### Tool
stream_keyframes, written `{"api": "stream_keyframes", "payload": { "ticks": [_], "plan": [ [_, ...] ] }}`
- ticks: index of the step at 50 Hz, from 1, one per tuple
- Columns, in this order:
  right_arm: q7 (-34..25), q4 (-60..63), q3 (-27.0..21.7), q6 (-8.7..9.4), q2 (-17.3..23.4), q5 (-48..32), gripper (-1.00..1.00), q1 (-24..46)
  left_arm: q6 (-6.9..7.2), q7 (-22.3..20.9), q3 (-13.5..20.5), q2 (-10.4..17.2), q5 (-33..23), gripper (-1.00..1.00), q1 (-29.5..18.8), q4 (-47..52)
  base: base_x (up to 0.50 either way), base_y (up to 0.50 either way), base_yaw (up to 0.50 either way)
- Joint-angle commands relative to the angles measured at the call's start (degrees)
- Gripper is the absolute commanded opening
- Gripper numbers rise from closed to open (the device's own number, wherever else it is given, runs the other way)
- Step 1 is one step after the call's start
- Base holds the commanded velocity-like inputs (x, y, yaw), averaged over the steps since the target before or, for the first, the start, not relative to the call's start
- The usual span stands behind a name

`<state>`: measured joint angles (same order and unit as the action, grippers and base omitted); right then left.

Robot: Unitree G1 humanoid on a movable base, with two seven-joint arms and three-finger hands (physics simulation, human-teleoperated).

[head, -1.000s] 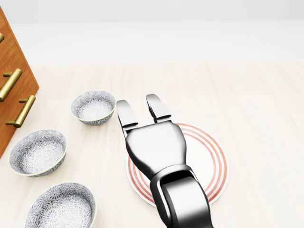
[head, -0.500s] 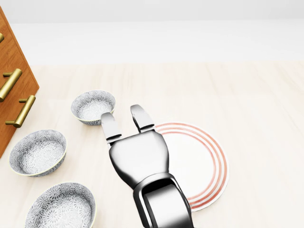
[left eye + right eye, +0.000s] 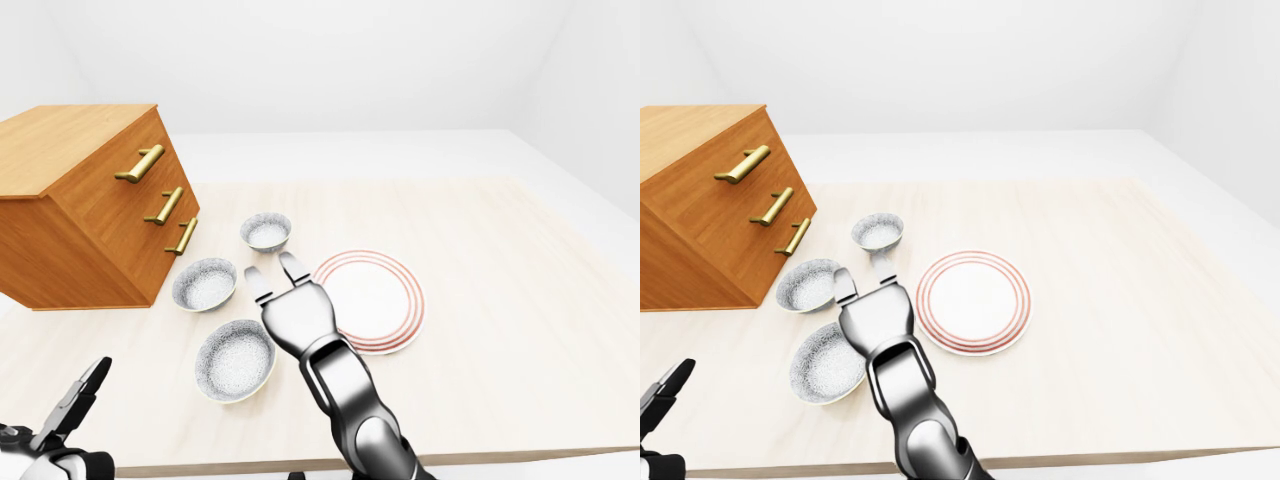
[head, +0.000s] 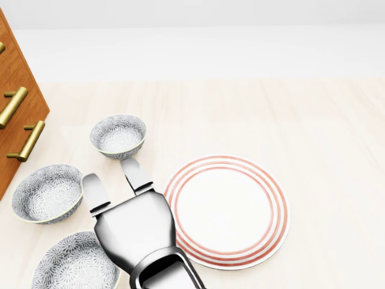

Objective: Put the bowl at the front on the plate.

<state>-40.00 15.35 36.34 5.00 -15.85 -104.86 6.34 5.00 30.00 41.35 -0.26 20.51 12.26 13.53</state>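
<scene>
Three grey patterned bowls lie in a row left of the red-ringed white plate [image 4: 227, 211]. The top bowl [image 4: 118, 136] is smallest, the middle bowl [image 4: 48, 192] sits further left, and the lowest bowl [image 4: 77, 265] is at the bottom edge of the head view. My right hand [image 4: 117, 180] is open, fingers pointing up the view, hovering just left of the plate. Its palm is beside the lowest bowl's right rim and its fingers [image 4: 96, 192] stand between the middle and top bowls. It holds nothing. My left hand [image 3: 70, 405] shows at the bottom left of the left-eye view, open and empty.
A wooden drawer chest [image 3: 90, 210] with brass handles stands at the left, close to the middle bowl. The pale wooden table [image 3: 500, 300] stretches right of the plate, and its near edge [image 3: 480, 458] runs along the bottom of the eye views.
My right hand has slid left and down in the head view, almost off the plate, and now hangs among the bowls. The plate is almost fully uncovered. Bowls and plate have not moved.
</scene>
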Motion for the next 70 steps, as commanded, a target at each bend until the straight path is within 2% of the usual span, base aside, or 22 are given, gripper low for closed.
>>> {"api": "stream_keyframes", "payload": {
  "ticks": [1,3,7,9,11,14,16,18,19,20,21,24,25,27,34,43,70],
  "plan": [
    [0.0,-2.0,4.5,0.00,0.2,1.6,1.00,-2.2,0.00,0.0,0.2,-0.1,0.1,1.00,0.0,0.4,0.00,0.00,0.00],
    [0.0,-2.7,4.9,-0.28,0.8,2.8,1.00,-2.6,0.00,0.0,0.1,-0.1,0.0,1.00,-0.1,0.2,0.00,0.00,0.00],
    [0.0,-4.6,6.4,-2.20,1.6,4.4,1.00,-3.5,0.00,0.0,0.2,-0.1,0.1,1.00,0.0,0.6,0.00,0.00,0.00],
    [0.0,-5.1,7.0,-2.53,1.8,4.2,1.00,-3.8,0.00,0.0,0.2,-0.1,0.0,1.00,0.0,0.4,0.00,0.00,0.00],
    [0.0,-5.8,7.4,-3.91,2.4,4.1,1.00,-3.8,0.00,0.0,0.1,-0.1,0.0,1.00,-0.1,0.0,0.00,0.00,0.00],
    [0.0,-6.4,7.7,-4.59,2.7,4.5,1.00,-4.4,0.00,0.0,0.0,0.0,0.0,1.00,-0.2,-0.4,0.00,0.00,0.00],
    [0.0,-6.5,8.1,-4.58,2.6,4.0,1.00,-4.6,0.00,0.0,-0.1,0.1,-0.1,1.00,-0.3,-0.7,0.00,0.00,0.00],
    [0.0,-6.9,8.3,-3.32,3.0,-0.2,1.00,-4.3,0.00,0.0,-0.1,0.1,0.1,1.00,-0.1,-0.3,0.00,0.00,0.00],
    [0.0,-7.2,7.5,-4.92,3.1,2.6,1.00,-4.4,0.00,0.0,-0.1,0.1,0.1,1.00,-0.1,-0.2,0.00,0.00,0.00],
    [0.0,-7.2,7.5,-5.35,3.3,2.8,1.00,-4.4,0.00,0.0,0.0,0.1,0.1,1.00,0.0,0.0,0.00,0.00,0.00],
    [0.0,-7.3,7.2,-6.73,3.5,4.8,1.00,-4.4,0.00,0.0,-0.1,0.1,0.1,1.00,-0.1,-0.2,0.00,0.00,0.00],
    [0.0,-7.3,7.2,-7.44,3.7,4.7,1.00,-4.4,0.00,0.0,0.0,0.1,0.0,1.00,0.0,0.1,0.00,0.00,0.00],
    [0.0,-7.8,7.5,-6.61,3.8,3.1,1.00,-4.7,0.00,0.0,-0.1,0.0,-0.1,1.00,-0.2,-0.4,0.00,0.00,0.00],
    [0.0,-8.1,7.3,-8.10,4.0,4.8,1.00,-4.9,0.00,0.0,-0.2,0.1,-0.1,1.00,-0.2,-0.7,0.00,0.00,0.00],
    [0.0,-9.4,8.6,-7.96,3.9,4.7,1.00,-5.5,0.00,0.0,-0.1,0.1,0.0,1.00,-0.1,-0.4,0.00,0.00,0.00],
    [0.0,-11.2,8.5,-8.50,3.3,4.1,1.00,-4.8,0.00,0.0,-0.2,0.1,0.0,1.00,-0.1,-0.7,0.00,0.00,0.00],
    [0.0,-12.6,8.1,-8.40,3.0,4.2,1.00,-4.6,0.00,0.0,-0.2,0.1,0.0,1.00,-0.1,-0.4,0.00,0.00,0.00]
  ]
}}
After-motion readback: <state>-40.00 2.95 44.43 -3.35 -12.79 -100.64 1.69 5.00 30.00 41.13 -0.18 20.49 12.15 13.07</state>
